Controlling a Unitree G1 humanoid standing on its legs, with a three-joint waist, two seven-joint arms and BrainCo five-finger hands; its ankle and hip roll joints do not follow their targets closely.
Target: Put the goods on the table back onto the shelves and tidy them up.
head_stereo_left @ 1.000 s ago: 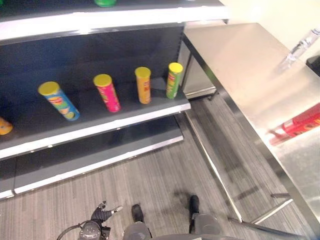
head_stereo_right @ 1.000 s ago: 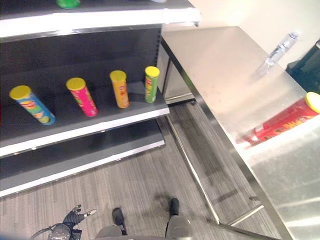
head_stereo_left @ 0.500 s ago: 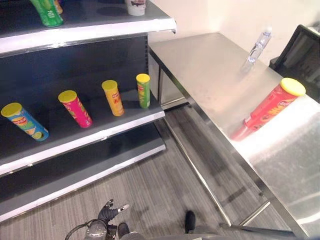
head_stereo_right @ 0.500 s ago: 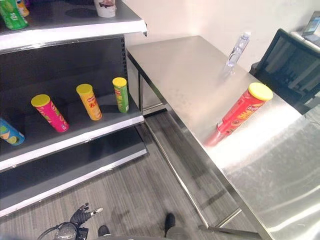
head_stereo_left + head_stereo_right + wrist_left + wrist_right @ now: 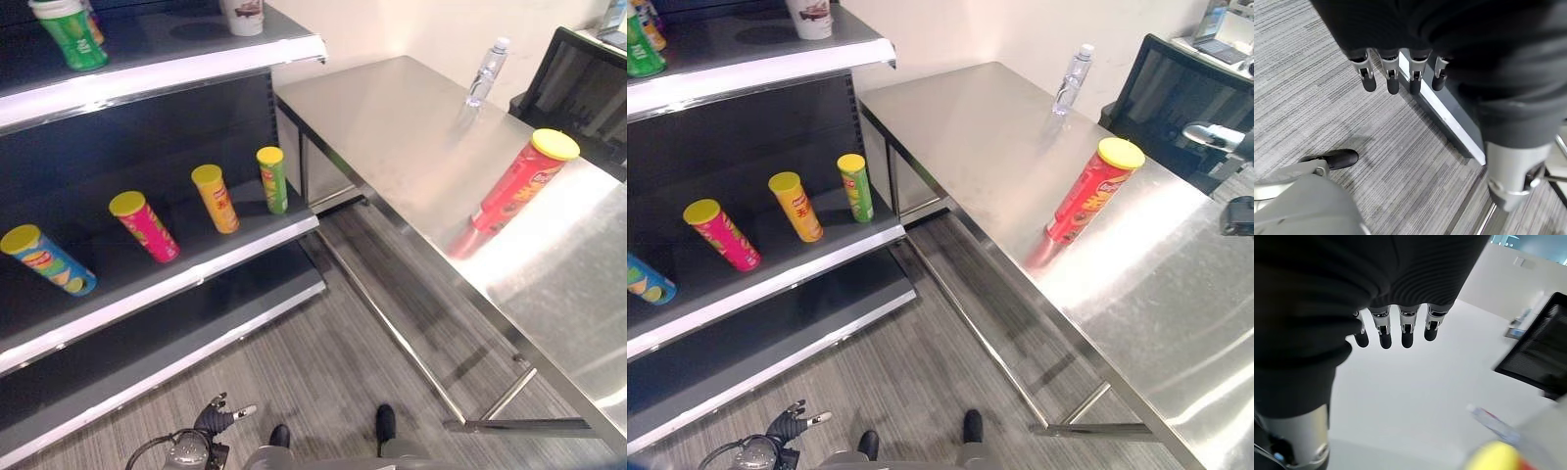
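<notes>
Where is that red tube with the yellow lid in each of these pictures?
Left eye view: the red tube stands on the steel table, right of middle.
Right eye view: the same tube, nearer the middle.
Left wrist view: not in it.
Right wrist view: its yellow lid at the edge.
Shared landmark: the water bottle beyond it.

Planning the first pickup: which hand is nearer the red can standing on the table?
Right. The right hand hangs at the table's far side, just past the red can. The left hand hangs low over the floor by the shelves, well away from it.
</notes>
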